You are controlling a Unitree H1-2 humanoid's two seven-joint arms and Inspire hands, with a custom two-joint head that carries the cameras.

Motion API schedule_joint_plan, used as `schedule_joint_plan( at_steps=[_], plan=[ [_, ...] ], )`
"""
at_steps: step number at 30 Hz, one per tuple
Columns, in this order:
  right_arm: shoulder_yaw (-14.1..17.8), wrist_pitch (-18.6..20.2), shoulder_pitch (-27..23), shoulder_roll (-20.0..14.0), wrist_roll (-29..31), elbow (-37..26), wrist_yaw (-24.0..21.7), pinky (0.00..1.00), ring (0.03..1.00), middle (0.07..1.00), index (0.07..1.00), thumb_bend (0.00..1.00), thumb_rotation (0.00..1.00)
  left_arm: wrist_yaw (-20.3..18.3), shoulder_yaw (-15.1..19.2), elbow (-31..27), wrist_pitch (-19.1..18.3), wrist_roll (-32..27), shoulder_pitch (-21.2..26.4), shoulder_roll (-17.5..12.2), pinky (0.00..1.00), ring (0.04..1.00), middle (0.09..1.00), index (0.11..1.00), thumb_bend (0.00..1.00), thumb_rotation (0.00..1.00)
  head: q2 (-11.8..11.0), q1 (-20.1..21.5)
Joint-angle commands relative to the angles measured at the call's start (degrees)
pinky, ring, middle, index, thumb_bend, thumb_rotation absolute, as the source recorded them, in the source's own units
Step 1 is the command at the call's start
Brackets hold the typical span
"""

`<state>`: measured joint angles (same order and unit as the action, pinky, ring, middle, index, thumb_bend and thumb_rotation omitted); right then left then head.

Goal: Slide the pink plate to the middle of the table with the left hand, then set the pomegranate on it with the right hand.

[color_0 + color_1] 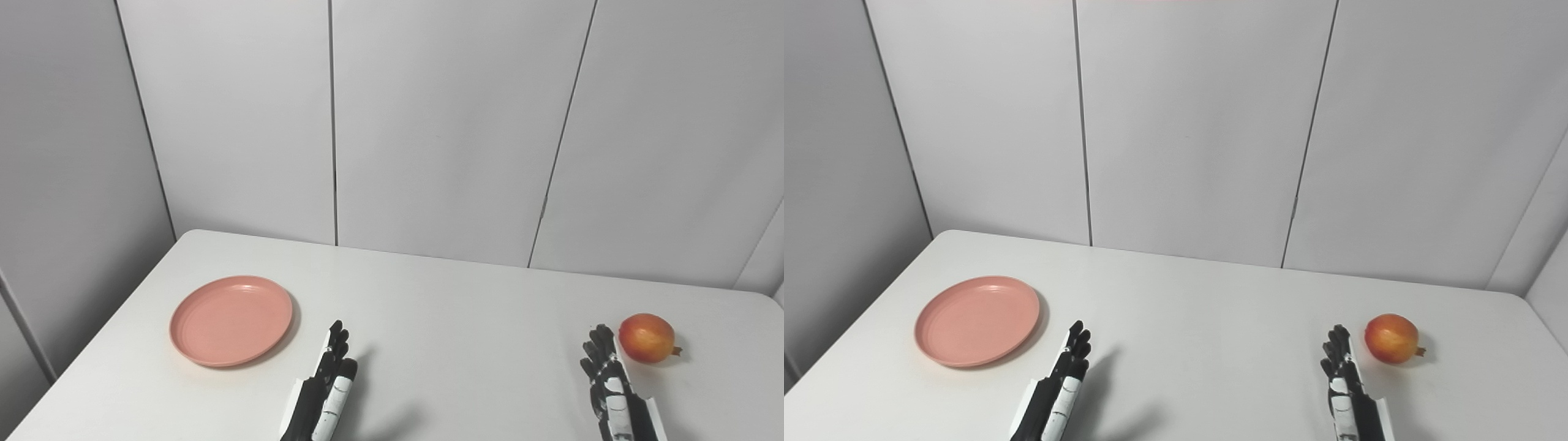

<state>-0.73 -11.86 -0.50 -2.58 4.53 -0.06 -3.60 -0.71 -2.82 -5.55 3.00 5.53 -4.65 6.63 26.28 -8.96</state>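
Right eye view alone separates right robot hand point(1344, 373) from pomegranate point(1391, 339).

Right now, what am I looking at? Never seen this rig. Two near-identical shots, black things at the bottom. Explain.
Both pictures come from two cameras side by side on a humanoid robot's head, so they show one scene from spots slightly apart. The black and white shapes at the bottom edge are its two fingered hands. The left hand and the right hand are stretched forward with straight fingers, and neither holds anything. Before them is a white table against grey wall panels. On its left side lies a pink plate with nothing on it. On its right side sits a pomegranate, just right of the right hand's fingertips; I cannot tell whether they touch. The plate has not been slid to the middle yet.
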Motion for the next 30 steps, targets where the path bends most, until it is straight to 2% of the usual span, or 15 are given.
schedule_joint_plan(
  at_steps=[1,6,12,14,18,21,27,30],
  plan=[
    [0.3,1.9,5.1,0.0,0.3,2.0,-0.2,1.0,1.0,1.0,0.996,0.79,1.0,0.2,0.2,-2.3,-1.1,-1.8,-1.8,0.3,1.0,1.0,1.0,1.0,0.83,0.94,0.3,0.1],
    [0.2,3.1,5.9,-0.3,0.1,0.3,-0.2,1.0,1.0,1.0,0.992,0.77,1.0,-0.3,1.4,-7.4,-5.7,-6.6,-0.6,0.0,1.0,1.0,1.0,1.0,0.79,0.94,1.0,0.0],
    [0.6,4.1,6.3,-0.7,0.7,-0.7,-0.3,1.0,1.0,0.999,0.988,0.76,1.0,0.2,2.9,-12.3,-9.0,-8.7,2.0,-1.0,1.0,0.995,1.0,1.0,0.79,0.95,1.8,-0.5],
    [0.8,4.4,6.4,-0.9,1.1,-0.9,-0.4,1.0,1.0,0.998,0.987,0.76,1.0,0.6,3.7,-13.8,-11.0,-9.2,3.2,-1.1,1.0,0.98,0.989,1.0,0.81,0.94,2.0,-0.7],
    [0.9,4.8,6.5,-1.1,1.6,-1.3,-0.5,1.0,1.0,0.992,0.979,0.76,1.0,0.0,5.7,-16.3,-15.6,-12.0,6.2,-2.3,1.0,0.98,0.987,0.99,0.91,0.92,2.0,-1.1],
    [1.0,5.0,6.7,-1.1,1.9,-1.5,-0.6,1.0,1.0,0.991,0.977,0.77,0.99,0.0,6.7,-16.8,-17.2,-13.5,8.0,-3.5,1.0,0.977,0.989,0.962,0.95,0.9,2.0,-1.3],
    [0.9,5.4,6.7,-1.2,2.0,-1.7,-0.6,1.0,1.0,0.989,0.978,0.76,0.99,-0.3,9.4,-16.9,-20.4,-15.2,12.6,-8.9,0.92,0.908,0.918,0.894,0.98,0.96,2.2,-1.1],
    [1.0,5.6,6.7,-1.2,2.2,-1.7,-0.7,1.0,1.0,0.985,0.974,0.77,0.99,-2.0,11.0,-14.6,-18.7,-16.7,14.4,-12.5,0.89,0.901,0.902,0.893,0.98,0.99,2.2,-1.1]
  ],
)
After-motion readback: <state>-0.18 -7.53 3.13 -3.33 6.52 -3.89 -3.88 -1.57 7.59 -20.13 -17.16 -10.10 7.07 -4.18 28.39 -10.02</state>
